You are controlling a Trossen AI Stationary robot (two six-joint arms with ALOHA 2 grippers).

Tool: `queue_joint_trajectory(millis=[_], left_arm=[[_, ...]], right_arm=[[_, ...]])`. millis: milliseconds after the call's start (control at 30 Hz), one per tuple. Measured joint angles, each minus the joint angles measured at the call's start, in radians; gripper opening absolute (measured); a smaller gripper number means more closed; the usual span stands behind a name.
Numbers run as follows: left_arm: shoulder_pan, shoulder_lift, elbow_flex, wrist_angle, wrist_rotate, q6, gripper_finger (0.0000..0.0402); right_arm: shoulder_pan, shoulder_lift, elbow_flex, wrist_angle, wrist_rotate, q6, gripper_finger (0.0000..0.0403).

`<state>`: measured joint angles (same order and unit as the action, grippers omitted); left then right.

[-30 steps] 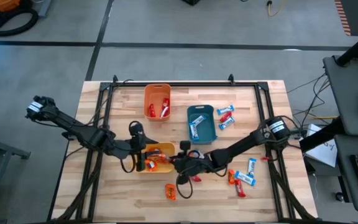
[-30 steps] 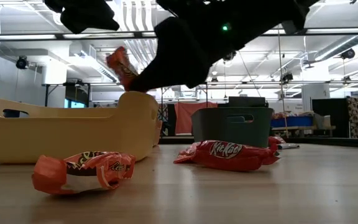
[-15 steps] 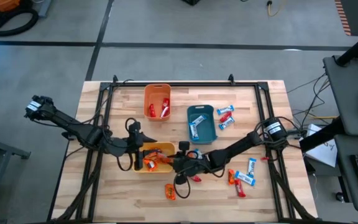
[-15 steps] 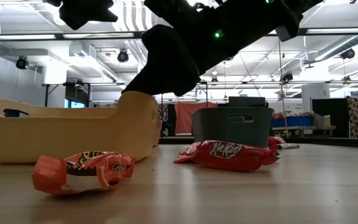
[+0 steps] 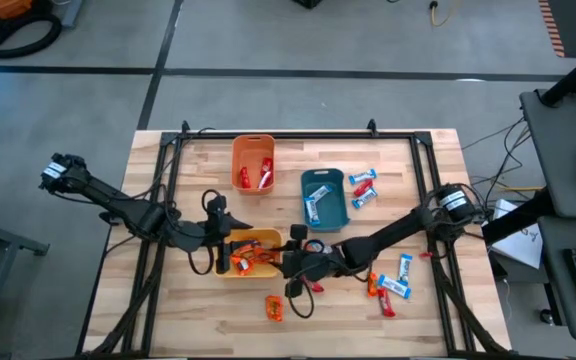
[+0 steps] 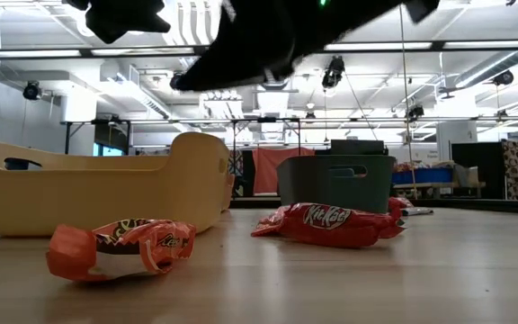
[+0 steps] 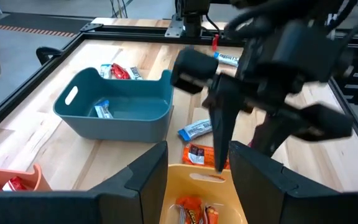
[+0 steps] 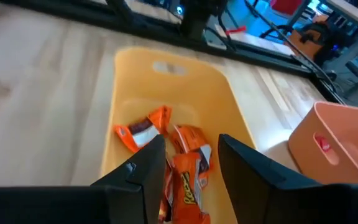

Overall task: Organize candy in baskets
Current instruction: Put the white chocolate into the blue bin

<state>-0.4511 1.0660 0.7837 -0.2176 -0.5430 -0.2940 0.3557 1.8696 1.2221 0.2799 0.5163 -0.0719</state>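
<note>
— Over the yellow basket (image 5: 252, 254), where did the right gripper (image 8: 188, 180) stand?

— Above its right end, fingers parted and empty; orange candy (image 8: 180, 163) lay in the basket below. A second earlier it had carried an orange bar there; that was gone from its fingers.

— And the left gripper (image 7: 197, 180)?

— At the basket's left end, fingers apart, holding nothing.

— Next?

— Probably the orange bar (image 5: 274, 307) or red bar (image 6: 329, 224) on the table (image 5: 198, 310), which needs a lift clear and a descent.
</note>
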Motion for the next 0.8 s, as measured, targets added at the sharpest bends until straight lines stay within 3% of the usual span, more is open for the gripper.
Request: queue_joint_trajectory(millis=[167, 533, 800], left_arm=[[0.0, 0.0, -0.001, 0.0, 0.0, -0.003, 0.0154], [0.0, 0.0, -0.001, 0.0, 0.0, -0.003, 0.0154], [0.0, 0.0, -0.001, 0.001, 0.0, -0.003, 0.0154]], right_arm=[[0.014, -0.091, 0.0, -0.138, -0.009, 0.075, 0.0144], [0.026, -0.221, 0.0, -0.607, -0.156, 0.48, 0.0144], [0.093, -0.227, -0.079, -0.658, -0.221, 0.593, 0.0144]])
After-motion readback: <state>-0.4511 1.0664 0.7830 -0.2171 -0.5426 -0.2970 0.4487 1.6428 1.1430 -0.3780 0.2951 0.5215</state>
